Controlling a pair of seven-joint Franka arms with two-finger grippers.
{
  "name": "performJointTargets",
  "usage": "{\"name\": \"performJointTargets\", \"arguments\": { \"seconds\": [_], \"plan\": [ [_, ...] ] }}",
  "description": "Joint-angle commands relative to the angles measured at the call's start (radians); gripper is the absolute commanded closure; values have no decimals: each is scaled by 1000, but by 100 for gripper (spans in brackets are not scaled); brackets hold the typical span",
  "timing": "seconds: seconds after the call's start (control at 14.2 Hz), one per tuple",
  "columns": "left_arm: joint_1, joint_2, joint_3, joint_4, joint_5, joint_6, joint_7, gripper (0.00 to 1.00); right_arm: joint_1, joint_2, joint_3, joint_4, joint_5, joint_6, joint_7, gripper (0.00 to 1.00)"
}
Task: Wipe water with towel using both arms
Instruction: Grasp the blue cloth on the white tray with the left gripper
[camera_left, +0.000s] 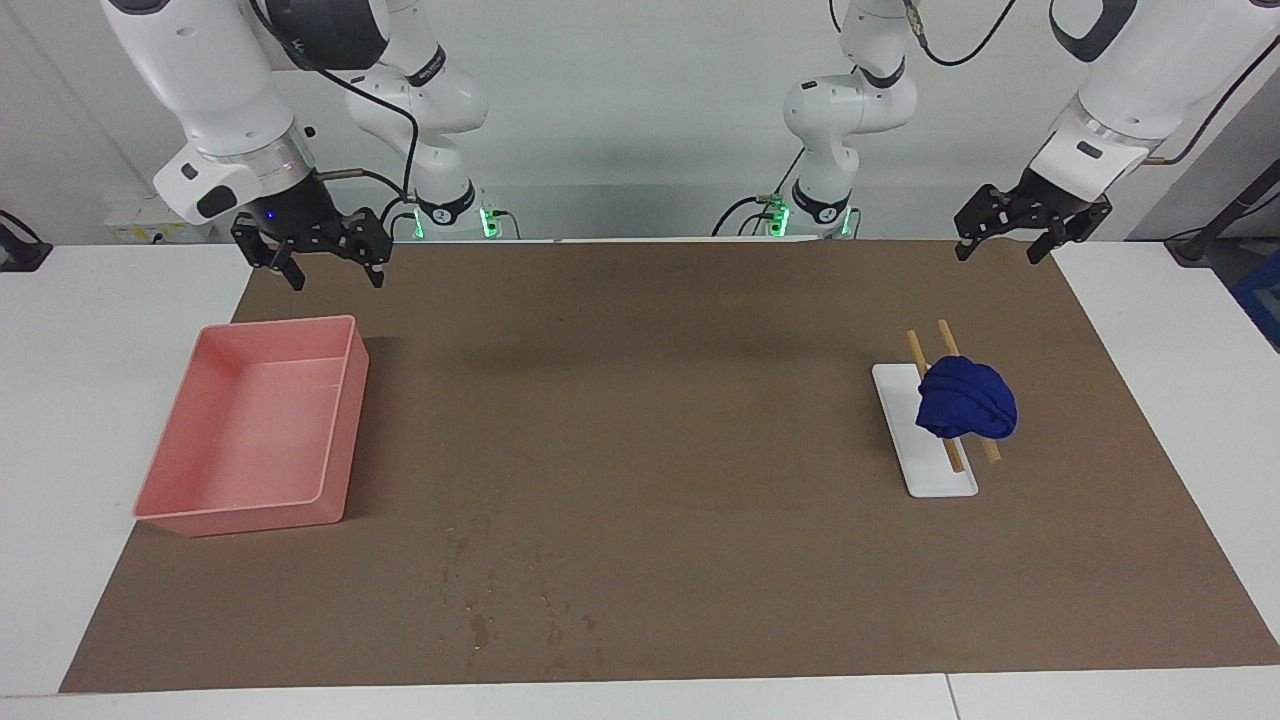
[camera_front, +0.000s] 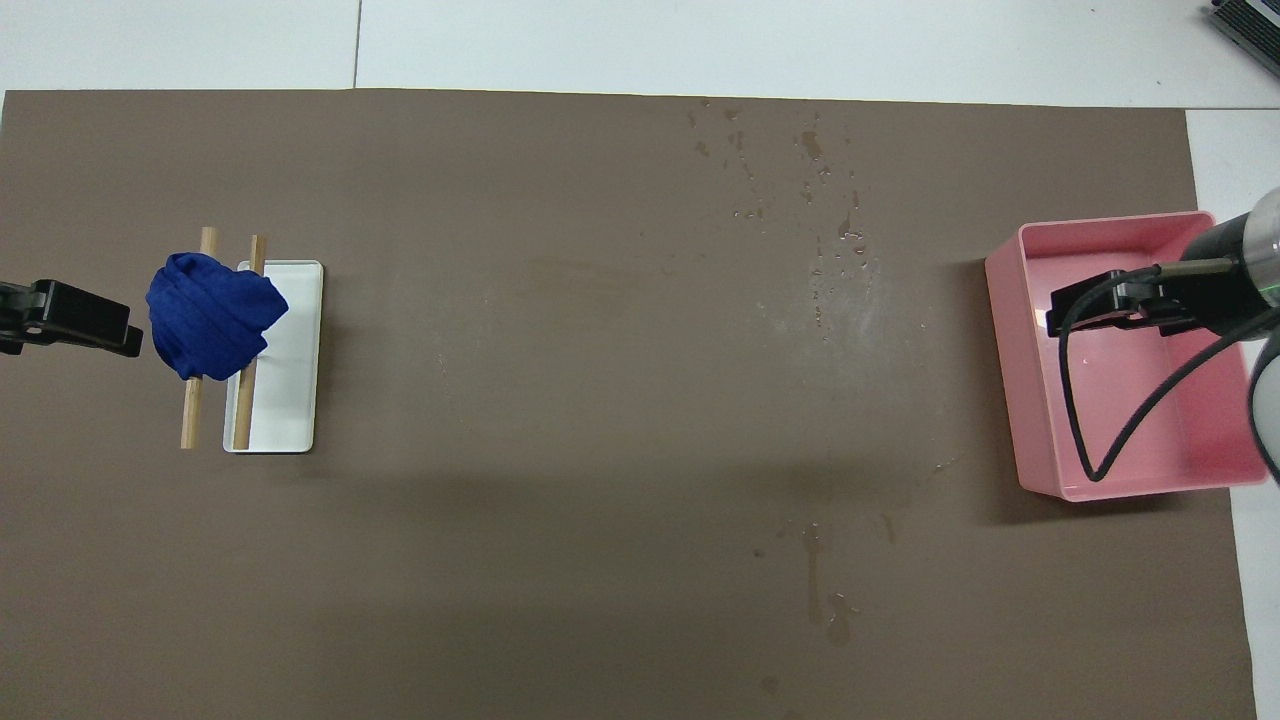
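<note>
progress: nothing wiped, water drops (camera_left: 480, 620) lie on mat | towel (camera_left: 966, 399) bundled on 2 sticks (camera_left: 931, 362) over white tray (camera_left: 925, 470), below left gripper (camera_left: 1003, 243) fingers, spread, empty | right gripper (camera_left: 329, 266) parted, empty, above pink tray (camera_left: 180, 450) rim | left: grab, wipe

Two high opposed views, shared table (camera_left: 640, 600)

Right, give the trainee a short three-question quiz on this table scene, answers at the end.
1. True or false: the towel lies bundled on two wooden sticks across a white tray.
2. Where are most water drops? A) inside the pink tray B) on the brown mat, at its edge farthest from the robots
3. Fill in: the left gripper and right gripper both hang ____, holding nothing.

Key: 1 true; 2 B; 3 open
</note>
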Motion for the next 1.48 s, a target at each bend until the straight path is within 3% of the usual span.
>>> {"name": "performJointTargets", "arguments": {
  "seconds": [0.0, 0.14, 0.35, 0.49, 0.71, 0.92, 1.27, 1.41],
  "plan": [
    [2, -18, -7, -37, 4, 21, 3, 0, -9, -22, 4, -25, 7, 0, 11, 0],
    [5, -29, -7, -77, 5, 91, 5, 0, -9, -22, 4, -25, 5, 2, 11, 0],
    [-4, -75, -9, -245, 117, 345, 3, 0, -9, -22, 4, -25, 7, 0, 9, 0],
    [-4, -31, -9, -261, 162, 441, -15, 0, -9, -22, 4, -25, 7, 0, 9, 0],
    [-27, 96, -10, -259, 242, 573, -136, 0, -9, -22, 4, -25, 7, 0, 9, 0],
    [-33, 132, -10, -320, 251, 659, -228, 0, -9, -22, 4, -29, 11, 0, 7, 0],
    [-35, 83, -10, -457, 323, 691, -262, 1, -9, -27, 4, -32, 14, 2, 4, 0],
    [-35, 84, -10, -447, 323, 668, -291, 14, -9, -27, 4, -34, 14, 2, 4, 0]
  ]
}}
